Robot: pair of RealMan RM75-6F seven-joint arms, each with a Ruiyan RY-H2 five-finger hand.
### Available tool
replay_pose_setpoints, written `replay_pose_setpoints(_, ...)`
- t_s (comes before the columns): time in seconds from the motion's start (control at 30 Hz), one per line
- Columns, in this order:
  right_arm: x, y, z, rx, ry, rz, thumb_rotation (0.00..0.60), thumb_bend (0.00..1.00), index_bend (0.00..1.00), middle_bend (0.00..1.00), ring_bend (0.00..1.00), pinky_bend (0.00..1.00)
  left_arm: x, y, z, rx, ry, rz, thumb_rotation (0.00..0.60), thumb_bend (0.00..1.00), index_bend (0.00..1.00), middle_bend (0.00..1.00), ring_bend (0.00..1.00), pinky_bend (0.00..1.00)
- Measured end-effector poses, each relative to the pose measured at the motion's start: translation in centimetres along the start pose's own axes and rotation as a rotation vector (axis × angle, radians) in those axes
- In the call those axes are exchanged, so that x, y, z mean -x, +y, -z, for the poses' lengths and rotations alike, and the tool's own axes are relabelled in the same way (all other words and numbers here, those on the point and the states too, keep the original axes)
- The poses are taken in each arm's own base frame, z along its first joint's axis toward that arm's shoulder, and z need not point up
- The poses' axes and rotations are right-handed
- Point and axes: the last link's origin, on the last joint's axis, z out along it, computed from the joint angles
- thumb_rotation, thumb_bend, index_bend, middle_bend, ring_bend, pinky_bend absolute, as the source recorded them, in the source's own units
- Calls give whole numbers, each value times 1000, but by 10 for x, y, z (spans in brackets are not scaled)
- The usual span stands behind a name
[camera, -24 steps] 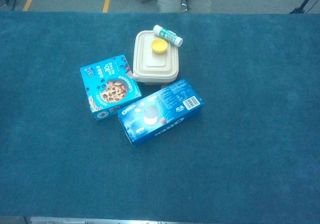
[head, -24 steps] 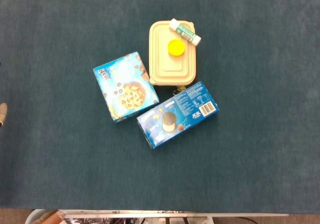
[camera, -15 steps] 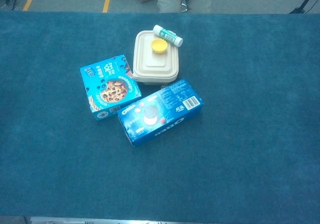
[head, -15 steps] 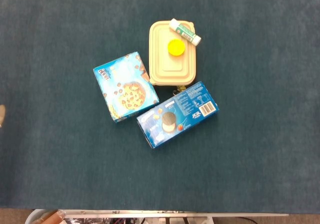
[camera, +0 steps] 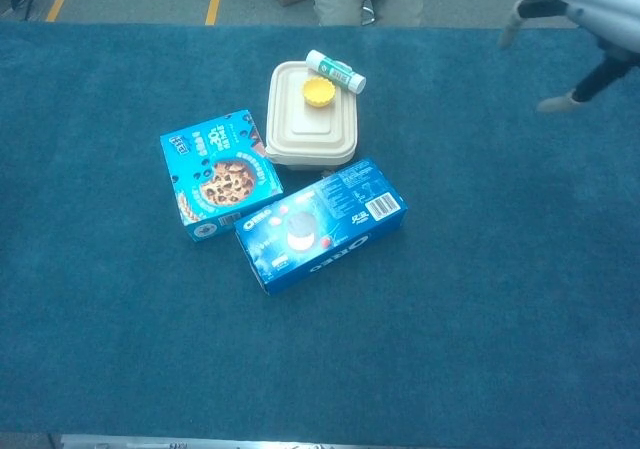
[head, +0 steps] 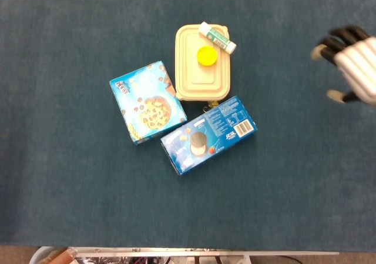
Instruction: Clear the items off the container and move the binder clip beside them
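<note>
on the bench (head: 70,205), oreo box (camera: 320,225) reads "oreo"; cookie box (head: 148,103) print too small to read. container (head: 202,63) carries yellow cap (head: 207,56) and glue stick (head: 217,37). binder clip (head: 207,105) mostly hidden between container and oreo box. right robot hand (head: 351,64) blurred, cut off, fingers apart, empty.

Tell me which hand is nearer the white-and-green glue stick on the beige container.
Right. The right hand hovers open at the table's right side, apart from the white-and-green glue stick. The left hand is not in view.
</note>
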Motion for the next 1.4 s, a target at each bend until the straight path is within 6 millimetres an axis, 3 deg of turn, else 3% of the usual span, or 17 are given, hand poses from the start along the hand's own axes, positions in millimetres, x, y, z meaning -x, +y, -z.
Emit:
replay_pose_setpoints(0.23,1,-43,-76,-56,-19,13,600,0,343,151,0,0,-2,-5,2,-21,1,-7,600,392,183,143,97,47)
replay_pose_setpoints(0.53,8,-91,-136,-98,-37,34,600,0,343,150,0,0,-6,-12,4,-45,5,-16,600,392,183,142,97,47)
replay_pose_setpoints(0.93,15,-140,-171,-141,-66,94,600,0,343,150,0,0,-5,-15,3,-60,0,-17,600,392,183,142,97,47)
replay_pose_setpoints(1.4,22,-153,-194,-112,-105,105,600,19,343,150,0,0,-6,-23,7,-91,4,-27,600,393,183,141,97,47)
